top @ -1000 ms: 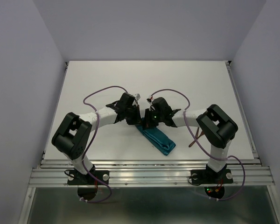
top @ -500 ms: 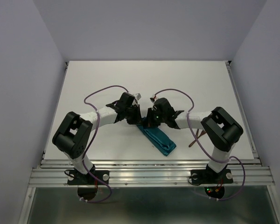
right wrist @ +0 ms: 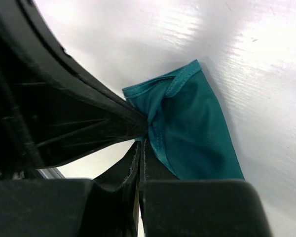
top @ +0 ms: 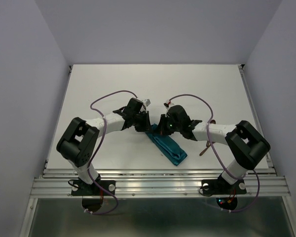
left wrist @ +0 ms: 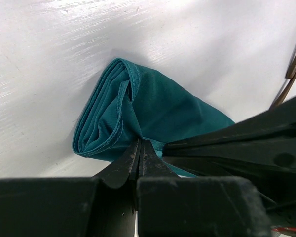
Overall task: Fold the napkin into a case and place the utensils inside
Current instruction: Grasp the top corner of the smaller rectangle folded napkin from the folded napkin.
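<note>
folded teal napkin strip on table, left jaws and right jaws each clamped on its 11 o'clock end

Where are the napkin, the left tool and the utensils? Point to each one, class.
napkin (top: 170, 149), top external view, middle of the folded strip.
left tool (left wrist: 139, 147), left wrist view, between its closed fingertips.
utensils (top: 205, 147), top external view, the brown stretch that shows.

The napkin is thin teal cloth, smooth, with a soft sheen and a stitched hem. The table is white, glossy and lightly streaked. The left gripper and the right gripper look like matt black plastic.
</note>
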### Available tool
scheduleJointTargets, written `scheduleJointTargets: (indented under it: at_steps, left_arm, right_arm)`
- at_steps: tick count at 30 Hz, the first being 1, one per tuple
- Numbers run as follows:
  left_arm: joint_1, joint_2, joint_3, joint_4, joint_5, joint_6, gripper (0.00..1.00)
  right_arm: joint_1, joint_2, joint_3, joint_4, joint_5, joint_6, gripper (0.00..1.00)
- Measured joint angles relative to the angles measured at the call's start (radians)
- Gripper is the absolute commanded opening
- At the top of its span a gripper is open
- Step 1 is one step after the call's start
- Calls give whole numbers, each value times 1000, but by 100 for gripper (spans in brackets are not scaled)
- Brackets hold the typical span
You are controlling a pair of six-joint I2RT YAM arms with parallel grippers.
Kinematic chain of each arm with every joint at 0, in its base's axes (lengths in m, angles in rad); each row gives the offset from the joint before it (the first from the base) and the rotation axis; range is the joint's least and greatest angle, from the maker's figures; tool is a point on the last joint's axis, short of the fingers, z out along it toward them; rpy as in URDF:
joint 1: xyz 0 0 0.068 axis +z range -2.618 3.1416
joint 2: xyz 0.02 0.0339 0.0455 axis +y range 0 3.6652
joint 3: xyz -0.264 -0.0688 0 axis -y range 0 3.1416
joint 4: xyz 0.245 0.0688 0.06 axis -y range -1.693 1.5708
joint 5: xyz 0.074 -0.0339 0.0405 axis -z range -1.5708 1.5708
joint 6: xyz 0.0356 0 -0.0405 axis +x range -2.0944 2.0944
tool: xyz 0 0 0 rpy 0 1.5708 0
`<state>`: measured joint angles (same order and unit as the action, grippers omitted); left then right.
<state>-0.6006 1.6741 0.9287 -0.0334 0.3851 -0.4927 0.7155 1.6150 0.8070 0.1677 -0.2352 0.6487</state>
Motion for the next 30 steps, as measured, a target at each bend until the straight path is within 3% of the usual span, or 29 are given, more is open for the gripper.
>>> scheduleJointTargets:
  at_steps: [13,22,30]
  left_arm:
    - [0,0,2,0,11,0,0]
    - [1,30,21,4,8,2,0]
    - [2,45,48,-12,8,5,19]
  right_arm:
    - [-2,156,20,35,-48,13,1]
    - [0,153,36,21,-33,14,1]
    - [0,-32,13,-66,84,-1,1]
